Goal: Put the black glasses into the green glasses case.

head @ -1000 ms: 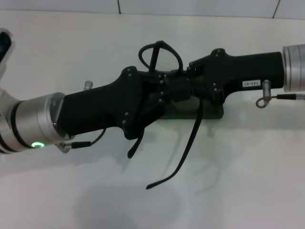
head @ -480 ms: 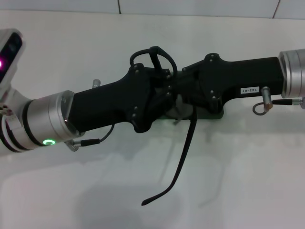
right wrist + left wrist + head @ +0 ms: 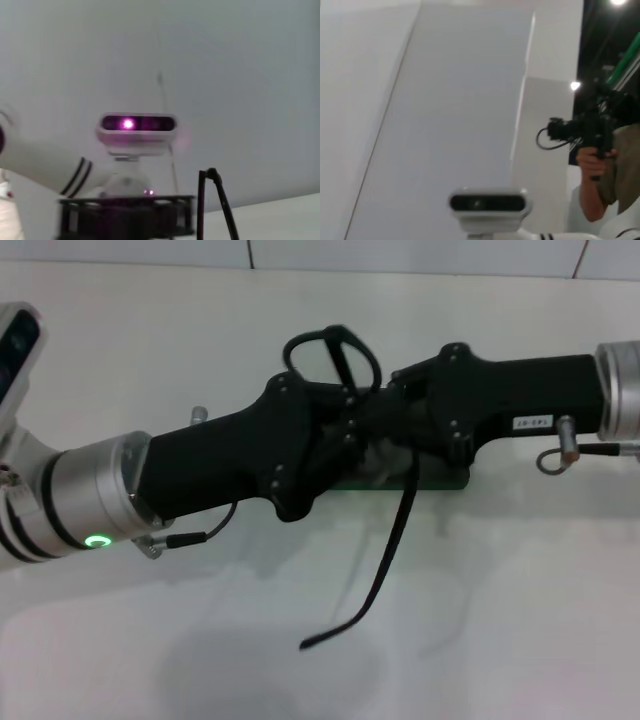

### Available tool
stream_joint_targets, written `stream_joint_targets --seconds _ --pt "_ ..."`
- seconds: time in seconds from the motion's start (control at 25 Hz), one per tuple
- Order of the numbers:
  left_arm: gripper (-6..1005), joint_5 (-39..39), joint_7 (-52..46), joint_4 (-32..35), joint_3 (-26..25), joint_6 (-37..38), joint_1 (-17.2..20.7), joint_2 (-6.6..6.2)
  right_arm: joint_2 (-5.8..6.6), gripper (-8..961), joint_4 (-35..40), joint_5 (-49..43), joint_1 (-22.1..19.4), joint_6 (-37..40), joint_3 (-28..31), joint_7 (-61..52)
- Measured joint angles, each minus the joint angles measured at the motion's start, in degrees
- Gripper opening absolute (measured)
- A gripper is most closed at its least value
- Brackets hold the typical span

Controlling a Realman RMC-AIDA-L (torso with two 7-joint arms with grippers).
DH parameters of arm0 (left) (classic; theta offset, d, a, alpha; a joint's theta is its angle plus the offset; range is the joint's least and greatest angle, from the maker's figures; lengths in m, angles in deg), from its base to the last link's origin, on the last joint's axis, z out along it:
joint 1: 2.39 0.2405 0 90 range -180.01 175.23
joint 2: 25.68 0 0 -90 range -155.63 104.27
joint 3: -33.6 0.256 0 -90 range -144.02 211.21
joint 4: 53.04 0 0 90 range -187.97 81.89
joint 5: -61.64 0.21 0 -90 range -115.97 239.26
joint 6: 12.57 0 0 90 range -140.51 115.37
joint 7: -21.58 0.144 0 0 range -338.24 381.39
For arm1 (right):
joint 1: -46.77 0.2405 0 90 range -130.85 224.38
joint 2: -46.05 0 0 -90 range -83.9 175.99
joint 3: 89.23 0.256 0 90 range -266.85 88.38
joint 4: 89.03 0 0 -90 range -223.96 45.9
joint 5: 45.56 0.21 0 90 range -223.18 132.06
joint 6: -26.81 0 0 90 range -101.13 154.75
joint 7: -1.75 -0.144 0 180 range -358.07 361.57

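Where your head view looks down, the left gripper (image 3: 345, 435) and right gripper (image 3: 385, 425) meet on the black glasses (image 3: 335, 355), above the green glasses case (image 3: 440, 481); at least one is clamped, but whether both are you cannot tell. One temple (image 3: 385, 550) dangles over the table (image 3: 520, 620). Your right wrist view shows a corner of the glasses' frame, where a temple joins (image 3: 215, 200).
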Motion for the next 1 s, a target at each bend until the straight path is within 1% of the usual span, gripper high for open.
stream_joint_targets --seconds 0.04,0.12,0.2,0.32,0.36,0.4,0.56,0.68,0.76,0.8,0.92,1.0 --pt "33 -1.02 0.65 0.05 0.1 1.65 0.31 -0.06 0.07 98 -0.14 0.0 -0.23 -0.45 0.96 0.53" --pt "33 -1.55 0.83 0.14 0.15 2.34 0.51 -0.13 0.25 98 -0.35 0.0 -0.57 -0.27 2.96 0.97" --pt "33 -2.17 1.05 0.3 0.0 2.97 1.1 -0.4 0.4 98 -0.29 0.01 -1.08 1.54 6.48 1.02" --pt "33 -2.29 2.05 0.42 -0.08 2.87 2.01 -0.82 0.44 98 -0.43 1.19 -1.77 7.47 13.44 2.25" --pt "33 -2.27 2.42 0.42 -0.09 2.75 2.25 -0.97 0.44 98 -0.43 1.19 -1.77 7.47 13.44 2.25" --pt "33 -2.18 2.93 0.35 -0.09 2.48 2.48 -1.19 0.6 98 -2.32 5.37 -1.66 13.85 19.08 4.62" --pt "33 -0.45 3.92 0.26 0.05 1.86 2.86 -1.66 0.65 98 -3.55 11.01 -1.42 18.51 22.67 6.85" --pt "33 4.64 4.24 0.66 0.31 2.06 1.52 -1.64 0.3 99 -4.38 16.18 -1.14 19.35 22.28 9.1" --pt "33 7.09 4.26 0.68 0.33 2.57 0.4 -1.25 0.12 99 -5.61 18.59 -0.42 18.93 20.69 11.09" --pt "33 7.75 4.29 0.68 0.34 2.95 -0.11 -0.8 0.07 99 -6.7 19.37 0.34 17.74 19.04 13.04" --pt "33 7.62 5.25 0.3 0.43 3.73 -1.21 0.09 0.1 99 -10.22 19.66 2.85 12.95 14.56 17.58" --pt "34 6.54 6.5 -0.99 0.57 3.94 -2.06 0.42 0.11 99 -13.04 19.56 4.84 9.91 11.02 19.59"
